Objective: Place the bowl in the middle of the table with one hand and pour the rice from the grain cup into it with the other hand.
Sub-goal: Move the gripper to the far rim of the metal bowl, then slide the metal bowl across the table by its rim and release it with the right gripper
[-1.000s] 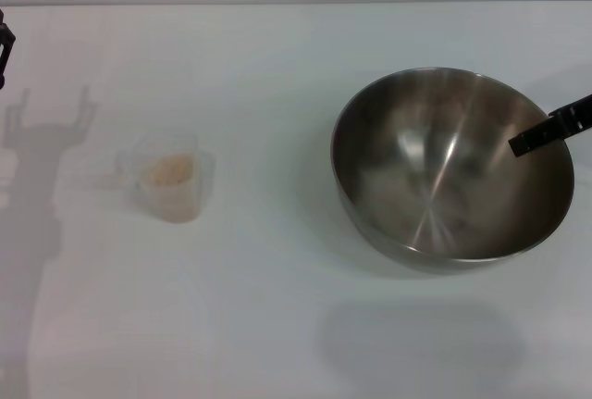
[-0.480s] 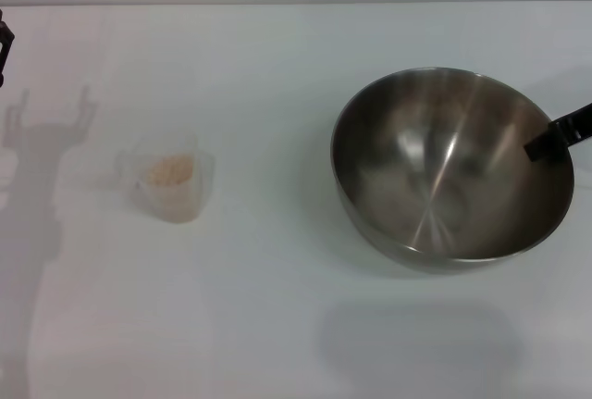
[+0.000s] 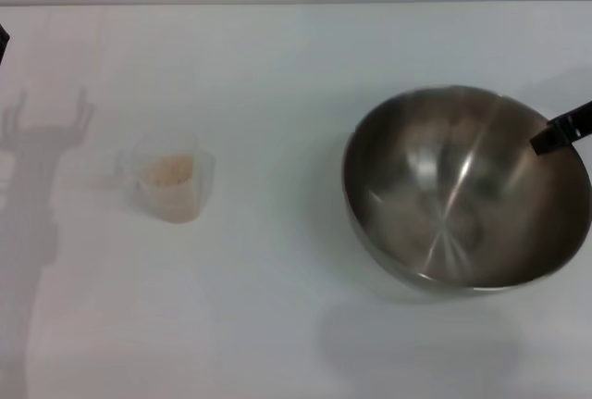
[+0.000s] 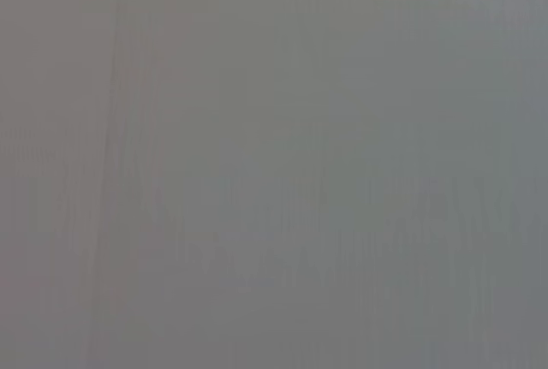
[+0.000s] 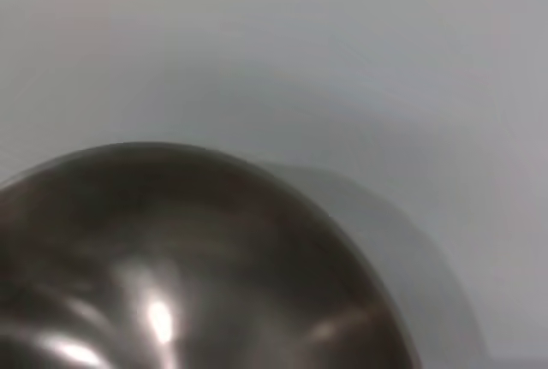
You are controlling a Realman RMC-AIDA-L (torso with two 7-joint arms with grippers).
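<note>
The steel bowl [image 3: 467,191] is at the right of the white table [image 3: 277,56], tilted, with blurred reflections inside. My right gripper [image 3: 548,139] reaches in from the right edge. One black finger lies inside the bowl's far right rim and the other is hidden behind the wall, so it grips the rim. The right wrist view shows the bowl's inside [image 5: 171,258] close up. The clear grain cup [image 3: 171,181] stands upright at the left with rice [image 3: 169,170] in it. Only a black sliver of my left gripper [image 3: 3,43] shows at the left edge, far from the cup.
The left arm's shadow [image 3: 42,168] falls on the table left of the cup. Bare tabletop lies between cup and bowl. The left wrist view shows only plain grey.
The bowl has shifted right and toward me, tilted, and still rests on the table. The right finger has drawn back to the rim. The left gripper has slipped further out of view.
</note>
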